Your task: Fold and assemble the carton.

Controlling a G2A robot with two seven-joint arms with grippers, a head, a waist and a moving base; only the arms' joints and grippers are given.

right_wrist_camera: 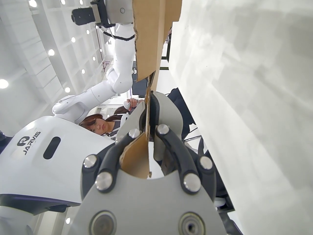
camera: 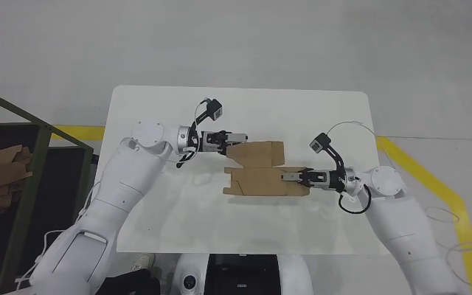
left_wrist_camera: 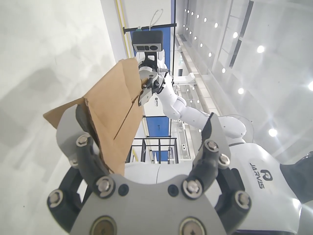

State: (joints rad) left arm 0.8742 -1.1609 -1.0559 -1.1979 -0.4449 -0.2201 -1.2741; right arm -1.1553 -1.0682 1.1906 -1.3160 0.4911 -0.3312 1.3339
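While the right gripper pinches one end of the carton with its jaws closed tight on a cardboard flap, the left gripper sits at the opposite corner with its jaws spread wide and clamps nothing. The left wrist view shows the carton's edge running past one of the left gripper's fingers, with the other finger well clear of the cardboard. At the sheet's far end in that view, the right gripper is seen gripping it. The right wrist view shows that gripper up close, its two fingers pressed flat against either side of a thin brown flap. The carton is plain brown cardboard, still mostly flat, with notched flaps along its edges, and it is held up above the middle of the table between the two arms. The table is white with rounded corners and a smooth, matte top. It stands on a pale grey floor marked with a yellow line. Beside the table's left end is a dark green rack holding more brown cardboard pieces. The wrist views look up at a high white ceiling with rows of round lights.
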